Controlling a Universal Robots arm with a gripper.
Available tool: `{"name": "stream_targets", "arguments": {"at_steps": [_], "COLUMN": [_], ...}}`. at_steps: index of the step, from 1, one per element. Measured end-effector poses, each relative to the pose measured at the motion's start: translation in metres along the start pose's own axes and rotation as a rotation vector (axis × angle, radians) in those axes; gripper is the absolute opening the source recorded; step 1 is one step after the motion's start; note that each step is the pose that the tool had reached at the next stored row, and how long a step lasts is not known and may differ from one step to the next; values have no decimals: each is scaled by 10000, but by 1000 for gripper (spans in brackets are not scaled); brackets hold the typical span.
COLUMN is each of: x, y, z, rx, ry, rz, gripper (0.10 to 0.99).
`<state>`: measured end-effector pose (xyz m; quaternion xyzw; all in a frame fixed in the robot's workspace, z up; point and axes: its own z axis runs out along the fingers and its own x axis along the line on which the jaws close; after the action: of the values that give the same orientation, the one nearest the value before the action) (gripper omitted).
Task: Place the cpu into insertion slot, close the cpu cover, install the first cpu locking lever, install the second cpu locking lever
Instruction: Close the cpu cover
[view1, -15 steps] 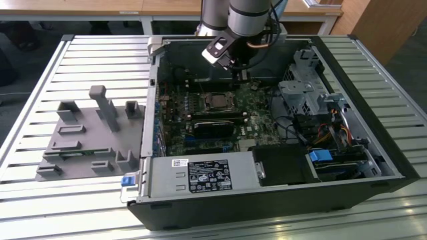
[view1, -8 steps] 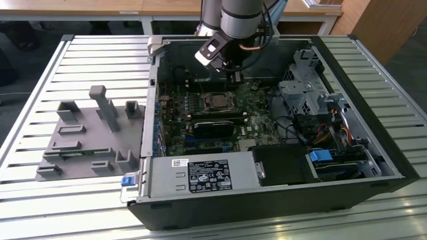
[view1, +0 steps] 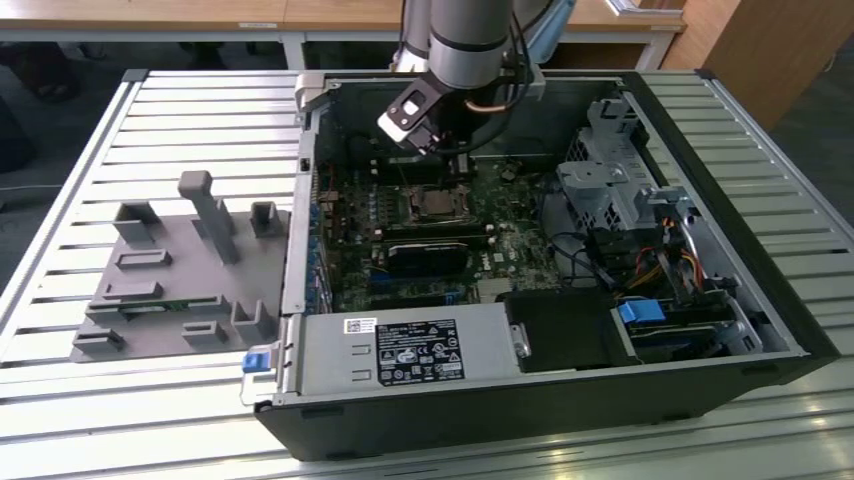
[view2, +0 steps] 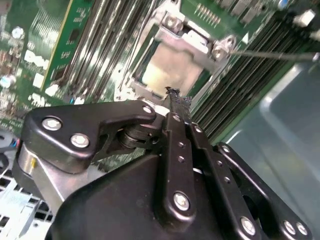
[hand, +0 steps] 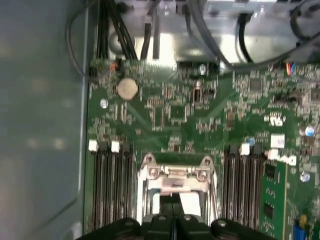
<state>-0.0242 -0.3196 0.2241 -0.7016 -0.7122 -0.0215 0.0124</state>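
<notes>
Both fingers of my gripper (view2: 171, 95) meet at the tips, gripping nothing.
I hang low inside the open computer case (view1: 747, 300), tips just above the near edge of the cpu cover (view2: 200, 42). It lies down around the cpu (view2: 170, 67), whose silvery top shows through the window, seated in the insertion slot (view1: 434, 206) just beyond my fingertips.
</notes>
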Motion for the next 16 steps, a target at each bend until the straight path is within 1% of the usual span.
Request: {"name": "stream_targets", "arguments": {"at_steps": [7,9,11,16], "x": [0,0,-1,-4], "y": [-169,-206,-228,-252], "z": [47,63,85,150], "rx": [1,0,0,2], "ry": [-2,0,0,-1], "rz": [-1,0,0,-1], "gripper": [106,106,106,106]}}
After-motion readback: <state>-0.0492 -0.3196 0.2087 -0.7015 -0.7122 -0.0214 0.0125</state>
